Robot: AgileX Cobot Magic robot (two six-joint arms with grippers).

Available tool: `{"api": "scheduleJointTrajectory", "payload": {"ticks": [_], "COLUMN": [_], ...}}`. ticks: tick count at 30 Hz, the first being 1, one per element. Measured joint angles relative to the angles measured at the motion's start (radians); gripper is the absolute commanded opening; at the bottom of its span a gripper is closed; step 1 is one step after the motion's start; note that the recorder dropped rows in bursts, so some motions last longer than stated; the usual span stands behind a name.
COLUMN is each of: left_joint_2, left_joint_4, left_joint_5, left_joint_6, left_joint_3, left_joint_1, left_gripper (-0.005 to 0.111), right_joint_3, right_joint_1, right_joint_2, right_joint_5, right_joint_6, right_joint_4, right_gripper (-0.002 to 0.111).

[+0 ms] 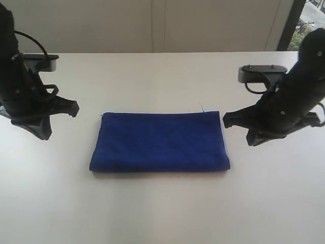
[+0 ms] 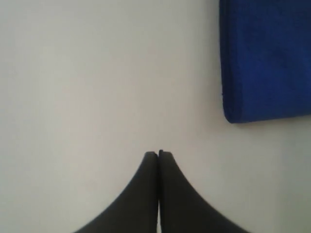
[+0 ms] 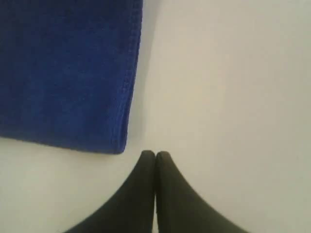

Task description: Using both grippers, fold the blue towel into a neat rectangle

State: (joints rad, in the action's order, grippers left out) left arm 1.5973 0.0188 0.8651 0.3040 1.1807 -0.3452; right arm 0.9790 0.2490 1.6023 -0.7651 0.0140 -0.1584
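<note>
Exterior view: blue towel (image 1: 160,142) folded flat, neat rectangle — left hand (image 1: 75,108), right hand (image 1: 225,120) closed, empty.

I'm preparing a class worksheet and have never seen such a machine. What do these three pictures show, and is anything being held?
This is a robot with two black arms, each ending in a two-fingered gripper. The wide picture, from a camera off the arms, shows the left gripper and right gripper either side of a blue towel, lying as a neat rectangle on a pale table. The other two pictures come from cameras on each wrist, looking past the fingers. Both grippers are shut, hold nothing and do not touch the towel.
</note>
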Motion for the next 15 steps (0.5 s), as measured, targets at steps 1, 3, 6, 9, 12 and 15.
{"api": "scheduleJointTrajectory", "payload": {"ticks": [1,3,6,9,12,15], "left_joint_2": [-0.047,-0.153,-0.343,-0.487,-0.615,-0.76], "left_joint_4": [-0.006,-0.019,-0.029,-0.032,-0.034,-0.039], "left_joint_5": [-0.014,-0.059,-0.142,-0.209,-0.31,-0.488], "left_joint_6": [0.0,0.0,0.0,0.0,-0.013,-0.08], "left_joint_3": [-0.022,-0.084,-0.213,-0.328,-0.435,-0.575], "left_joint_1": [0.0,-0.01,-0.055,-0.1,-0.154,-0.204], "left_gripper": [0.0,0.0,0.0,0.0,0.0,0.0], "right_joint_3": [-0.019,-0.071,-0.184,-0.273,-0.364,-0.488], "right_joint_1": [0.0,0.0,0.0,0.0,0.0,0.0], "right_joint_2": [-0.051,-0.166,-0.377,-0.543,-0.738,-0.99], "right_joint_5": [0.002,0.016,0.043,0.068,0.134,0.277], "right_joint_6": [0.0,-0.002,-0.002,-0.002,-0.014,-0.054], "right_joint_4": [0.0,0.0,-0.002,-0.002,-0.002,-0.002], "right_gripper": [0.0,0.0,0.0,0.0,0.0,0.0]}}
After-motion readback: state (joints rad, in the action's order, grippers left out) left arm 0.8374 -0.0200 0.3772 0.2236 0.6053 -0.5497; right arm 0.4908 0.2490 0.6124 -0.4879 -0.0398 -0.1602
